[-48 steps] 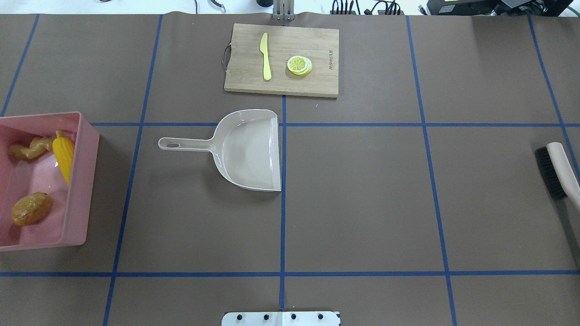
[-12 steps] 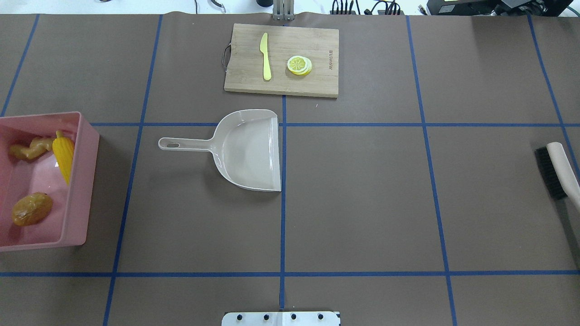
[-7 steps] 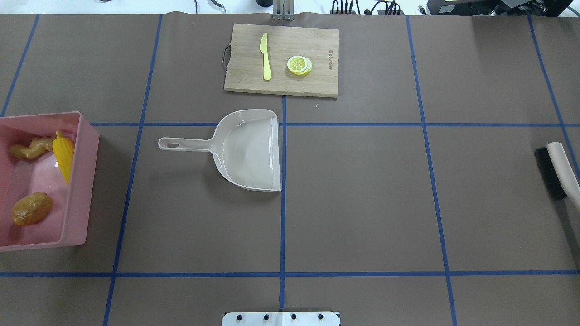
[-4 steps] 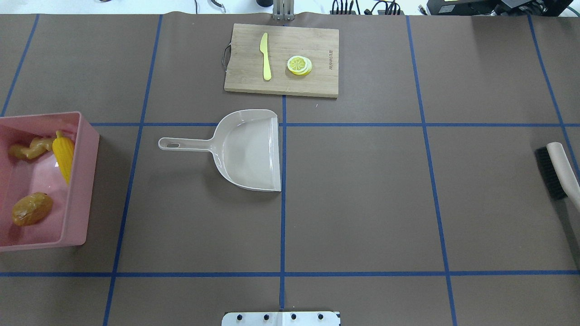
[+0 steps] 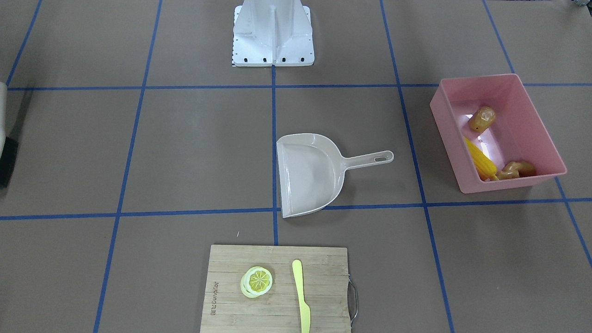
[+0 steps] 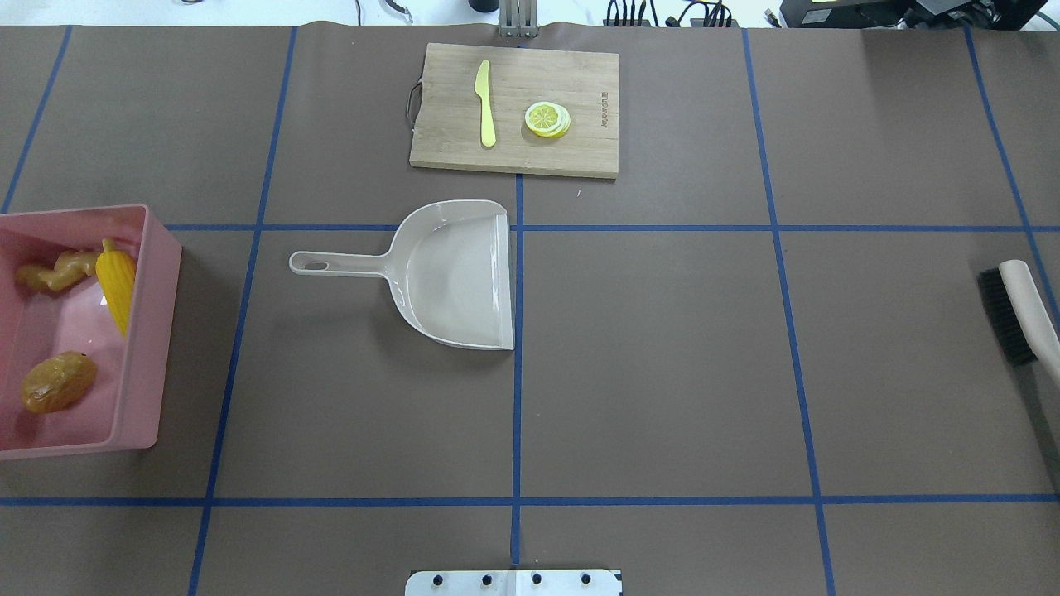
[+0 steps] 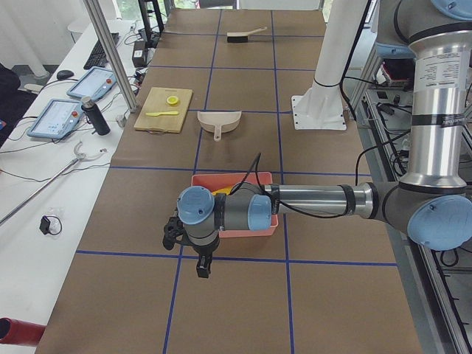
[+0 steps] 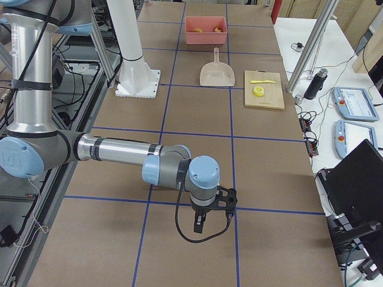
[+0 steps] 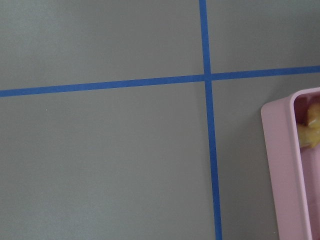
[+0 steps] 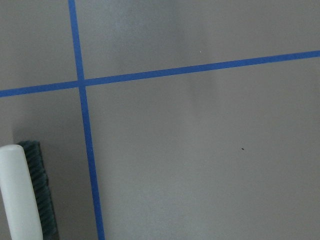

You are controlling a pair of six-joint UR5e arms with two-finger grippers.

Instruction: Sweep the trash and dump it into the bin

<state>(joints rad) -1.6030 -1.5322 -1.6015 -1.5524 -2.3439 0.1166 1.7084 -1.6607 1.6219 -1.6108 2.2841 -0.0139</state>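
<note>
- While nothing has moved lately, the corn (image 6: 116,281), ginger (image 6: 54,271) and potato (image 6: 58,381) lie inside the pink bin (image 6: 153,331); the task looks done.
- Parked aside, left gripper (image 7: 203,269) and right gripper (image 8: 200,226): opening impossible to tell.

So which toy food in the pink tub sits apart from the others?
The brown potato; the corn and ginger lie together at the other end.

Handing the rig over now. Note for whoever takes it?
Left pincer: over the table beside the pink bin; open or shut, cannot tell.
Right pincer: over the table near the brush; likewise cannot tell.
Corn cob, ginger root and potato lie in the bin.
Dustpan sits empty mid-table.
Done: all trash binned. Left: nothing visible.
</note>
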